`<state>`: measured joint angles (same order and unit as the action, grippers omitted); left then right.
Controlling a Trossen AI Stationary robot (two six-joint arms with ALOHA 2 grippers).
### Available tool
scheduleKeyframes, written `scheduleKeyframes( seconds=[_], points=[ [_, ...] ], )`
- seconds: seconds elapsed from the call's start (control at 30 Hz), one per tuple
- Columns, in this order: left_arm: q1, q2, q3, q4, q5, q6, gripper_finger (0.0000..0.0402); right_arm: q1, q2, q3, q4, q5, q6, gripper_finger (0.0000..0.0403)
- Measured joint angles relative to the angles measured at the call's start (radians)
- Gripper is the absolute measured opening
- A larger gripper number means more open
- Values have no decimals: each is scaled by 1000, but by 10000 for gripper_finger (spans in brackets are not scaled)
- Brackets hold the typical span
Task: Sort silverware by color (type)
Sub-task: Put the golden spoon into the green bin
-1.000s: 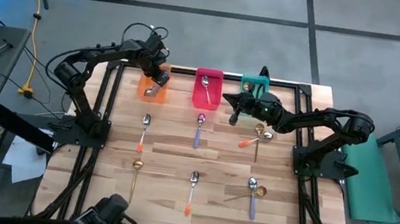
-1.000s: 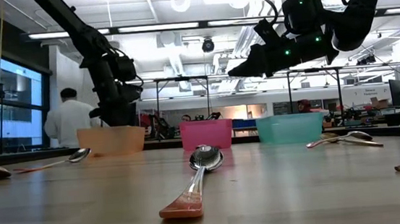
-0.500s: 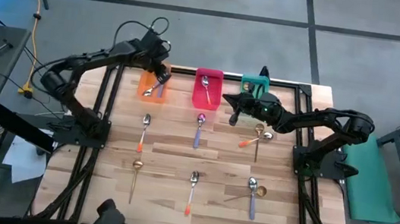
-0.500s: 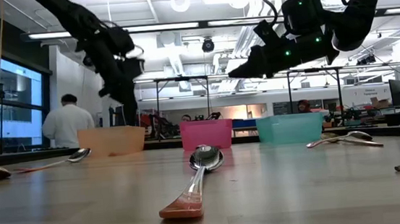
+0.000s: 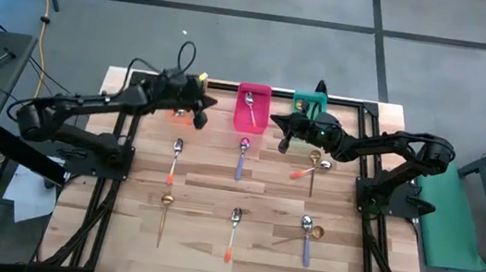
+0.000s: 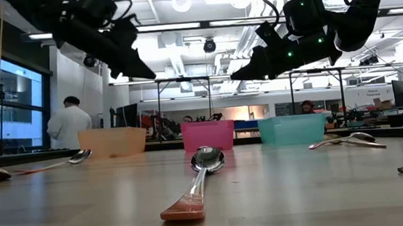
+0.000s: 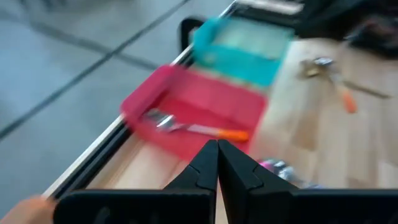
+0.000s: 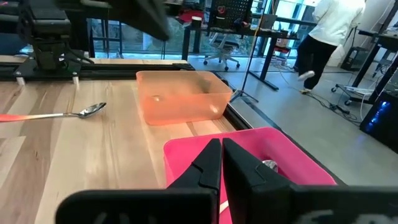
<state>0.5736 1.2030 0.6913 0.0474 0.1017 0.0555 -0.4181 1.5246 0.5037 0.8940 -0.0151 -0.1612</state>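
Note:
My left gripper (image 5: pixel 202 103) (image 7: pixel 217 149) is shut and holds nothing; it hangs in the air over the orange bin (image 5: pixel 176 114) (image 8: pixel 183 96), slanting toward the pink bin (image 7: pixel 140 106). A spoon with an orange-red handle (image 7: pixel 189 128) lies in the pink bin. My right gripper (image 5: pixel 275 121) (image 8: pixel 221 146) is shut with nothing in it, and hovers just right of the pink bin (image 5: pixel 241 94). Several spoons lie flat on the table: orange-handled (image 5: pixel 174 159), purple-handled (image 5: pixel 242 154), gold (image 5: pixel 163 214), orange-handled (image 5: pixel 233 233), and purple with gold (image 5: pixel 308 236).
The green bin (image 5: pixel 310 101) (image 6: pixel 291 129) stands at the far edge, right of the pink one. A gold and an orange-handled spoon (image 5: pixel 311 168) lie below my right arm. In the room beyond the table a person (image 6: pixel 69 123) stands with their back turned.
My left gripper has risen out of the orange bin and drawn back a little toward the table's near edge. It has tipped from pointing down into the bin toward nearly level. My right arm has kept still.

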Motion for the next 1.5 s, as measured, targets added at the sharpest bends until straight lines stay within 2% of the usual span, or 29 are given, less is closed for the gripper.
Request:
scheduleKeyframes(
  seconds=[0.27, 0.5, 0.7, 0.8, 1.0, 1.07, 1.33, 1.5],
  points=[
    [-165, -23, -196, 354, 0, -3, 1, 0, 0, 0, 0, 0, 5, 0],
    [-257, -22, -363, 651, -14, -27, 1, 0, 0, 0, 1, -6, 7, 0],
    [-271, -22, -436, 725, -29, -27, 1, 12, -5, 0, -23, -14, 57, 0],
    [-271, -22, -450, 725, -29, -25, 1, 42, -37, 0, -133, 11, 121, 0],
    [-274, -22, -451, 715, -29, -19, 1, 209, -104, 0, -492, 221, 236, 0],
    [-274, -22, -451, 714, -29, -18, 1, 276, -117, 0, -577, 252, 290, 0],
    [-275, -22, -451, 714, -28, -2, 1, 506, -172, 0, -835, 269, 526, 0],
    [-274, -22, -451, 714, -29, -16, 1, 617, -177, 90, -1171, 306, 662, 0]
  ],
)
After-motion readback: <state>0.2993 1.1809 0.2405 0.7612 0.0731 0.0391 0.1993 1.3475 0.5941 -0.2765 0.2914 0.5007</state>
